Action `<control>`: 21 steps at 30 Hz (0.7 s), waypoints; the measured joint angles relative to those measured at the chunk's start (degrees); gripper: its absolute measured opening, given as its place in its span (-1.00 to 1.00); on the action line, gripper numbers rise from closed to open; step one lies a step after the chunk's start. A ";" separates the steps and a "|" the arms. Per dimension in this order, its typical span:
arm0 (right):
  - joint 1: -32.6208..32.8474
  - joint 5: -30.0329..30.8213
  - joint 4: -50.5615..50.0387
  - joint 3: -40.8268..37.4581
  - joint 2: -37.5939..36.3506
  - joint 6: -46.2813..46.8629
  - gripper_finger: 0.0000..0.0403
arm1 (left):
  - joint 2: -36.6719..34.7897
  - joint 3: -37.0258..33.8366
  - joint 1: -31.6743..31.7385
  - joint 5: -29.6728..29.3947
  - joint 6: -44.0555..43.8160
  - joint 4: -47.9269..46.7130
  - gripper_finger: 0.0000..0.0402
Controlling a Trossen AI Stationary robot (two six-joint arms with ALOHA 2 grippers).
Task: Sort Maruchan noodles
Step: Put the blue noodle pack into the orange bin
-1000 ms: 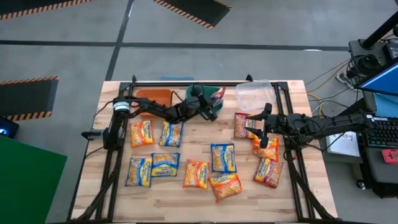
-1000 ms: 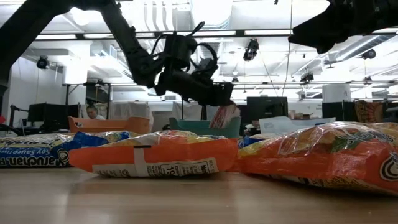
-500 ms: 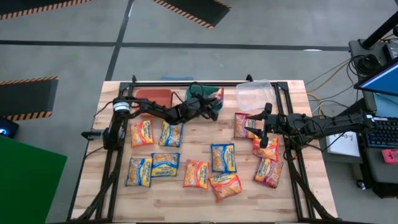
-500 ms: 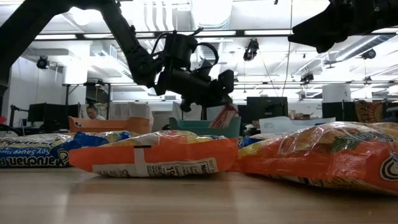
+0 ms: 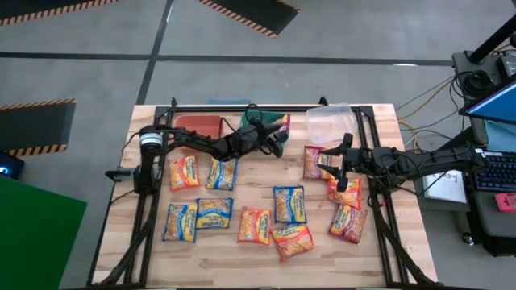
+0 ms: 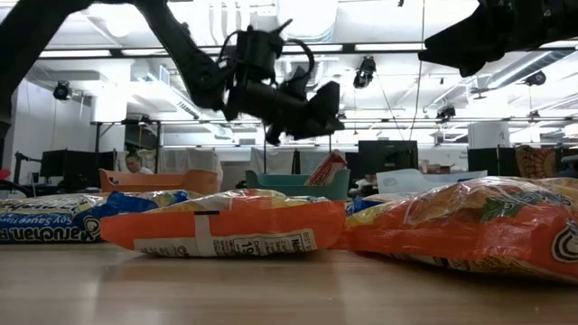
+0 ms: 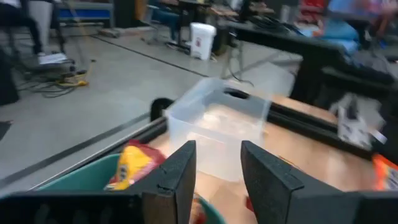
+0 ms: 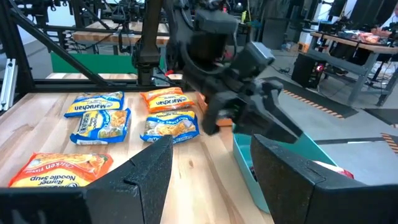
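Several Maruchan noodle packets lie flat on the wooden table: blue-and-yellow ones [image 5: 214, 213] toward the left, orange ones [image 5: 255, 225] in the middle and at the right. One maroon-pink packet [image 6: 327, 167] stands tilted in the green bin [image 5: 262, 122], leaning on its wall; it also shows in the left wrist view [image 7: 134, 165]. My left gripper [image 7: 217, 171] hangs open above that bin [image 6: 298, 185], with nothing between its fingers. My right gripper [image 5: 329, 163] waits open at the right, above a maroon packet [image 5: 313, 161].
An orange bin [image 5: 200, 125] stands left of the green one at the far edge, and a clear plastic bin [image 5: 330, 122] stands right of it. Black frame rails [image 5: 375, 161] run along the table's sides. People and desks show in the room beyond.
My left gripper has opened and let go of the maroon-pink packet, then risen above the green bin while rolling at the wrist. The packet has stayed in the bin, leaning tilted against its wall.
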 joint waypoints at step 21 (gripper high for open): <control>0.02 -0.13 -2.25 -0.96 -3.22 -3.62 0.02 | -22.69 0.00 -7.25 0.49 1.79 -53.35 -0.47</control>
